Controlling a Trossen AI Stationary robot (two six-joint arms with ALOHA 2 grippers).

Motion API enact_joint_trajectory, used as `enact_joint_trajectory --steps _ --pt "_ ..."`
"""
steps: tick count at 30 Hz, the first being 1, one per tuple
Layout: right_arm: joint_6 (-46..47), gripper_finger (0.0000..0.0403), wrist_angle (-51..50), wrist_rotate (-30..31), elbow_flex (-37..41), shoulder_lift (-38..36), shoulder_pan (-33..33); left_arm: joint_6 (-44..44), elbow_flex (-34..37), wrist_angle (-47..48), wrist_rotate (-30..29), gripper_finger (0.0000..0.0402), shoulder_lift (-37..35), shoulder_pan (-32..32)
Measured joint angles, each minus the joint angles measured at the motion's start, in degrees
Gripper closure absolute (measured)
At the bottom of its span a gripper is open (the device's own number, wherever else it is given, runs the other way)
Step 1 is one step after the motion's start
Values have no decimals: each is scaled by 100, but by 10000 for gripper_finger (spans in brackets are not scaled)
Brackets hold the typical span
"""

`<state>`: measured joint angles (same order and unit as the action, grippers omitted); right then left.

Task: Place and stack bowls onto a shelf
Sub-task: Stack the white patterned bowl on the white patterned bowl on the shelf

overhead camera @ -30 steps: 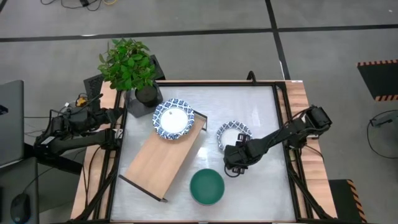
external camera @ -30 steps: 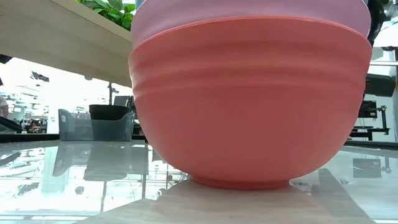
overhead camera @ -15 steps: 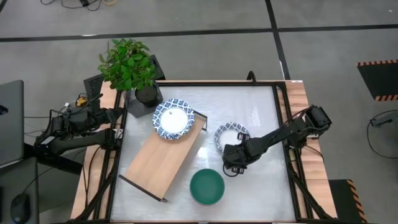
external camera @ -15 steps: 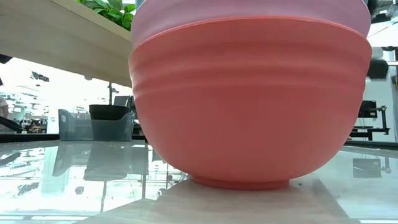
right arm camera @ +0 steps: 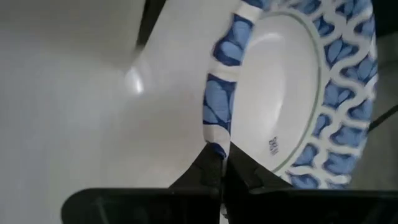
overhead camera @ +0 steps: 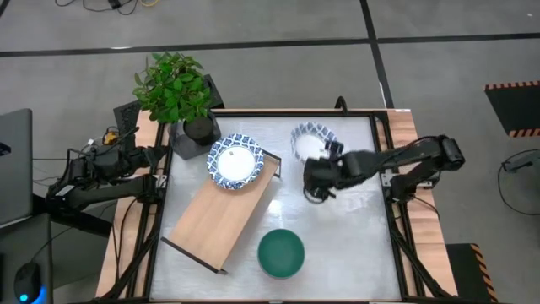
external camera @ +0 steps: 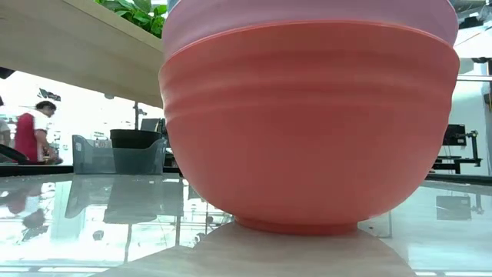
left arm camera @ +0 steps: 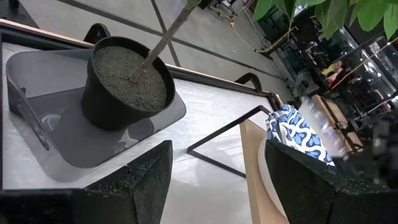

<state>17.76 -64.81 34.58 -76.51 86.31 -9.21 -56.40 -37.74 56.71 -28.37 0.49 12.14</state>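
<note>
A blue-and-white patterned bowl (overhead camera: 310, 140) is held tilted at the table's far right part, with my right gripper (overhead camera: 320, 162) shut on its rim. A second patterned bowl (overhead camera: 235, 160) sits on the far end of the light-wood shelf (overhead camera: 219, 221), which lies slantwise on the table's left half. A green bowl (overhead camera: 280, 252) stands on the table near the front edge. In the low view a red bowl (external camera: 307, 131) with a pink bowl (external camera: 307, 19) nested in it fills the picture. My left gripper (left arm camera: 214, 180) waits open at the table's left edge. My right gripper pinches the patterned bowl's rim (right arm camera: 214, 134) between its two fingers, one on the white inside and one on the outer wall. The fingers come slanting from the table's right side. The bowl is somewhat tilted, its inside still facing mostly up; whether its far rim touches the table I cannot tell.
A potted plant (overhead camera: 173, 89) in a black pot (left arm camera: 127, 84) stands at the far left corner, on a grey tray beside the shelf's far end. Black frame bars run along the table's sides. A person (external camera: 34, 135) shows in the room beyond.
My right gripper has taken hold of the patterned bowl by its rim and moved it from the table's middle right toward the far edge. The bowl, which sat flat, is now held tilted. A person has come into the low view.
</note>
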Motion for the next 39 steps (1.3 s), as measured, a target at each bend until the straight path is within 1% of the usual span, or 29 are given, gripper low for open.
enact_joint_trajectory --steps 2,5,9,11,13,16,19,26,33,37,39 --pt "-386 383 280 52 -245 -116 154 -35 0 0 -4 159 0 1" --pt "-1001 383 927 -83 -603 -223 308 -42 0 0 -5 159 0 2" --pt "-2058 383 2048 -719 -987 -256 329 -44 0 0 -16 159 0 0" --pt "-2793 383 2550 -1005 -1131 -186 249 -44 0 0 -44 159 0 2" --pt "-3716 383 2860 -1211 -1230 -72 138 -44 0 -1 -63 159 0 1" --pt "-5137 383 3335 -1221 -1301 134 -32 -44 0 -2 -86 159 0 1" --pt "-6096 383 3518 -1236 -1301 351 -80 -44 0 -2 -84 159 0 1" --pt "-6830 383 3637 -1232 -1301 960 36 -44 0 -2 -84 159 0 0" --pt "-7080 383 4022 -1263 -1301 1313 282 -44 0 -2 -81 159 0 0" --pt "-7094 383 4079 -1575 -1301 1349 432 -44 0 0 -83 159 -2 0" --pt "-7086 382 4104 -1827 -1301 1349 495 -42 0 2 -81 159 -2 0"
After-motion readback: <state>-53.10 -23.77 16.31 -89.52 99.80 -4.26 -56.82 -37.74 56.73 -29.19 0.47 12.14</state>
